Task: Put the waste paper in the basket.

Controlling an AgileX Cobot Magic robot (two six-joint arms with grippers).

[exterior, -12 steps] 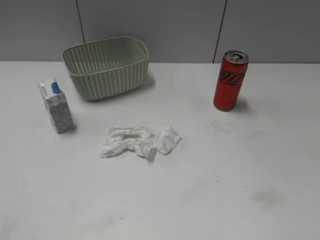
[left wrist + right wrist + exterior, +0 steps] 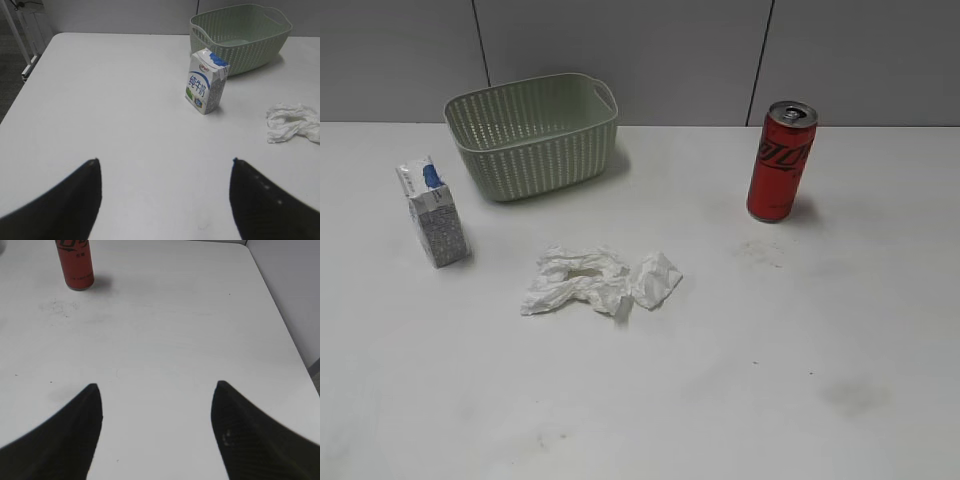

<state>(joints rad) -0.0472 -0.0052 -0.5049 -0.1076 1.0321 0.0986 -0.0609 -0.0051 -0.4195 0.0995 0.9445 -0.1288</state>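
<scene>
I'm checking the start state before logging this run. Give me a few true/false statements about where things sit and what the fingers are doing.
1. The paper lies on the table, outside the basket. True.
2. The can has tipped onto its side. False: it stands upright.
3. The carton stands left of the paper in the exterior view. True.
4. The left gripper is shut on a wad of paper. False: its fingers are spread with nothing between them.
5. The right gripper is open over bare table. True.
6. The can is inside the basket. False: it stands on the table, far to the basket's right.
</scene>
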